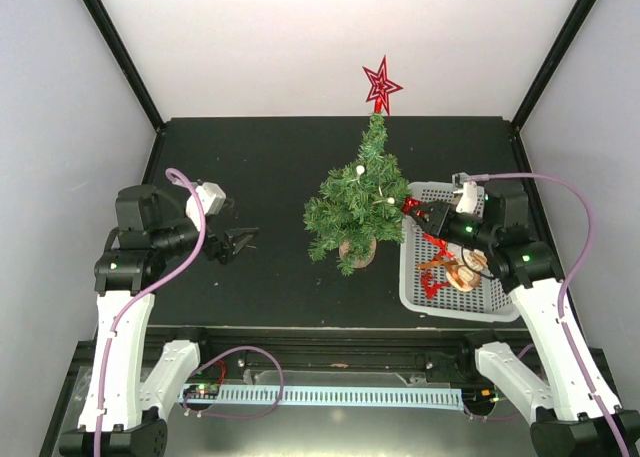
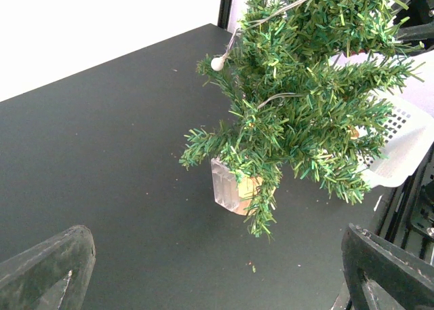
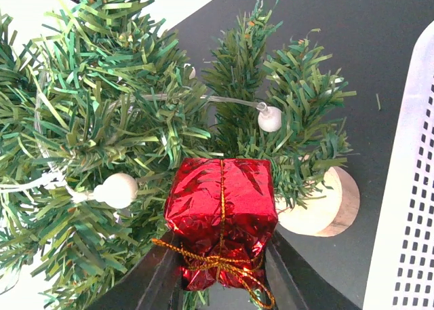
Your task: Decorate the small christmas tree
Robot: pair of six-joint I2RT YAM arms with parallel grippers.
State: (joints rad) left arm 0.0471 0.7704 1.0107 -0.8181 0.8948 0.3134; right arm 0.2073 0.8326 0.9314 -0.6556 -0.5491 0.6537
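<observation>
The small christmas tree point(image 1: 358, 199) stands mid-table on a round wooden base point(image 3: 325, 205), with a red star point(image 1: 381, 83) on its top and a string of white bulbs point(image 3: 116, 189) through the branches. My right gripper point(image 3: 222, 269) is shut on a shiny red gift-box ornament point(image 3: 222, 211) tied with gold cord, held right against the tree's right-side branches; in the top view the ornament point(image 1: 410, 206) sits at the branch tips. My left gripper point(image 1: 243, 241) hangs open and empty to the left of the tree, its fingers point(image 2: 47, 273) at the frame's bottom corners.
A white perforated basket point(image 1: 432, 299) lies to the right of the tree, holding more ornaments, red and tan ones point(image 1: 450, 270). A clear plastic battery case point(image 2: 226, 185) leans beside the tree base. Black frame posts stand at the table's back corners.
</observation>
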